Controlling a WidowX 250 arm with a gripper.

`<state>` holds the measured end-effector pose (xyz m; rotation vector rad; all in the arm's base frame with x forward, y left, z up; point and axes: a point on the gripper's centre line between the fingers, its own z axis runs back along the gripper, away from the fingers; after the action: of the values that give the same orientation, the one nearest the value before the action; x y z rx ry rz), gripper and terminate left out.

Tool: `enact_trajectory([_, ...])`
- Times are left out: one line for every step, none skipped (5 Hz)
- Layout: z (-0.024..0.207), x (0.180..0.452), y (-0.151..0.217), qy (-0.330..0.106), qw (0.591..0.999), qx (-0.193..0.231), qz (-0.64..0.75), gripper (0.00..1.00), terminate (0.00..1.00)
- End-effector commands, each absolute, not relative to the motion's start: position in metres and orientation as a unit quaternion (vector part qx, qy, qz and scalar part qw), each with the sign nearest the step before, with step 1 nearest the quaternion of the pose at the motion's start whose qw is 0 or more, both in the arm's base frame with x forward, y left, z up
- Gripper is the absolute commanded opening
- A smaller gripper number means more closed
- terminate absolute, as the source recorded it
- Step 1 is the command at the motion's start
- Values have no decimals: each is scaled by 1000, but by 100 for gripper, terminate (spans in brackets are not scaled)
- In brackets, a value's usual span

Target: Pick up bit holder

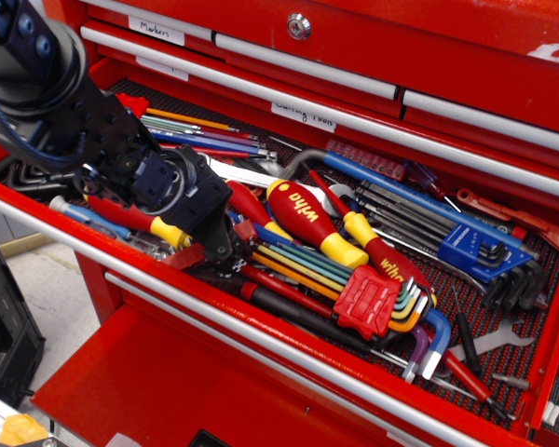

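The open drawer [540, 372] is sitting crowded with tools, its front rail running just below the black arm [65, 112]; the gripper [225, 261] is reaching low near that front edge, its jaws hidden against clutter, so I cannot tell their state; the bit holder [186, 255] is lying right at them, showing on both sides, hemmed by a yellow-tipped screwdriver [144, 222].

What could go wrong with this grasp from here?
1. The gripper sits low among crowded tools; its fingertips could catch the yellow-tipped screwdriver or the coloured hex keys beside it.
2. Only the ends of the bit holder show, near the drawer's front rail; an off-centre grip may let the strip tilt or slip when lifted.
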<state>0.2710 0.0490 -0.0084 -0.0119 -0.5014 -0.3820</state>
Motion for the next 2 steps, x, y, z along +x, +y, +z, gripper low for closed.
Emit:
enact_trajectory([-7, 268, 51, -217, 956, 16, -195, 0, 0])
enact_trajectory([16, 269, 51, -182, 960, 29, -211, 0, 0])
